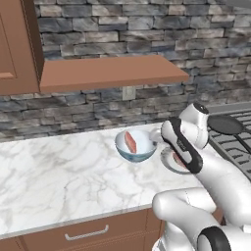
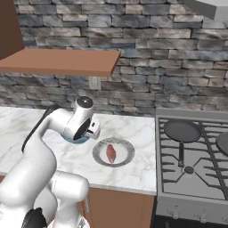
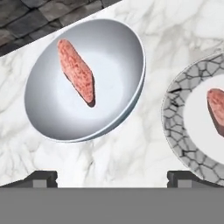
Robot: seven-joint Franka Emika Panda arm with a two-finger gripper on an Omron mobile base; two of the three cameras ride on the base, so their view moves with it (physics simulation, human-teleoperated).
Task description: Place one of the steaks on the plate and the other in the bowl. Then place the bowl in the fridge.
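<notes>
The pale blue bowl (image 1: pixel 138 156) stands on the marble counter with one pinkish-red steak (image 1: pixel 130 142) lying tilted inside it. In the hand view the bowl (image 3: pixel 109 65) and its steak (image 3: pixel 76 72) sit at upper left. Just right of the bowl is the grey-rimmed plate (image 2: pixel 100 156), and the second steak (image 2: pixel 111 153) rests on its white centre; the hand view shows this plate (image 3: pixel 175 118) and steak (image 3: pixel 217 109) at the right edge. My gripper (image 3: pixel 113 179) hovers above the counter between bowl and plate, open, holding nothing. The fridge is out of view.
A gas stove with a dark frying pan (image 2: pixel 182 130) lies right of the plate. A wooden shelf (image 1: pixel 108 73) juts from the stone wall above the counter. Bare marble (image 1: pixel 54 171) stretches left of the bowl to the counter's front edge.
</notes>
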